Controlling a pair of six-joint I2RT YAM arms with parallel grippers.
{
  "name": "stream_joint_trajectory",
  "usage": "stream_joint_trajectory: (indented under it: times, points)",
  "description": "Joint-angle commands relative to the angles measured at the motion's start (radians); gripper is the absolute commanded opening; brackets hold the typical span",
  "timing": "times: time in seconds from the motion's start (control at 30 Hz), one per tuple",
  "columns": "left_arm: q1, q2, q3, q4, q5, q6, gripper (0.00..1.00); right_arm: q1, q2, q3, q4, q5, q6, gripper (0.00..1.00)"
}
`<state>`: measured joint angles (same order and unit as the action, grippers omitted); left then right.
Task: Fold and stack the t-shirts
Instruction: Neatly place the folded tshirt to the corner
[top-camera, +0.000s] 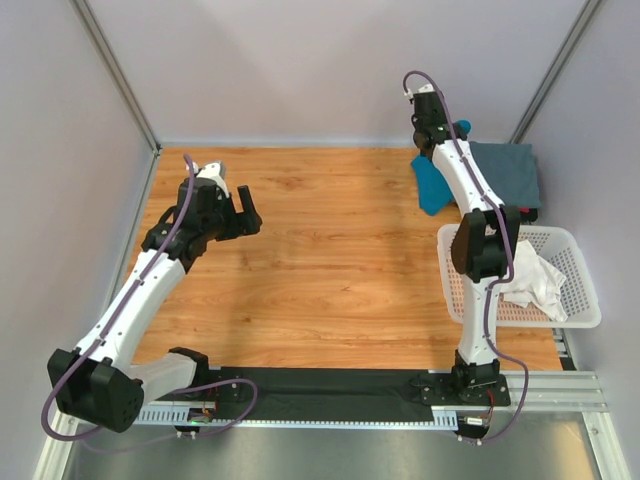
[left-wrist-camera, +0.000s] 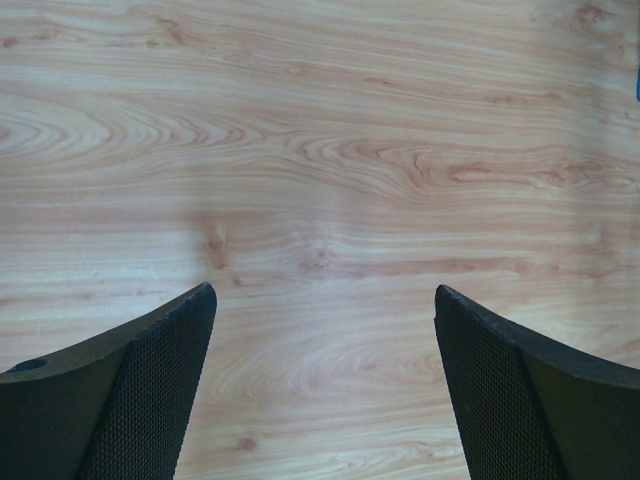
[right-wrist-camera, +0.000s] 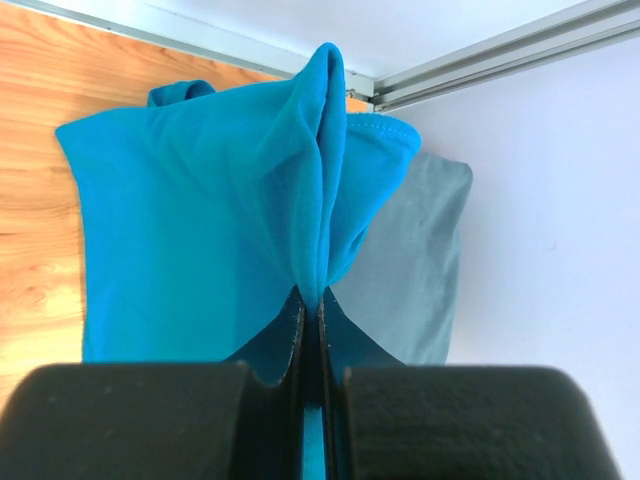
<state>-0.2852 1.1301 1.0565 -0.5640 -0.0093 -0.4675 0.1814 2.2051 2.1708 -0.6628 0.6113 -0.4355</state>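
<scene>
The teal-blue t-shirt lies at the table's far right corner, partly over the slate grey t-shirt. My right gripper is shut on a raised fold of the teal shirt. In the top view the teal shirt and the grey shirt lie by the back wall, with my right gripper above them. The white t-shirt lies crumpled in the basket. My left gripper is open and empty over bare wood at the left; its fingers show in the left wrist view.
A white plastic lattice basket stands at the right edge. Walls and metal frame posts close the back and sides. A black strip runs along the near edge between the arm bases.
</scene>
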Motion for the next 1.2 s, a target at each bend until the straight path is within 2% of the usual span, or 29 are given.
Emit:
stream_joint_trajectory:
  times: [0.0, 0.33, 0.77, 1.17]
  points:
    - [0.008, 0.007, 0.000, 0.033, 0.002, -0.008, 0.96, -0.007, -0.076, 0.047, 0.086, 0.013, -0.054, 0.00]
    - [0.009, 0.007, -0.012, 0.047, 0.040, -0.013, 0.96, -0.010, -0.087, 0.060, 0.111, 0.030, -0.086, 0.00]
    - [0.009, 0.003, -0.020, 0.053, 0.049, -0.016, 0.96, -0.040, -0.160, 0.044, 0.114, -0.032, -0.104, 0.00]
    - [0.009, 0.028, -0.012, 0.047, 0.052, -0.017, 0.96, -0.102, -0.194, -0.029, 0.155, -0.042, -0.118, 0.00]
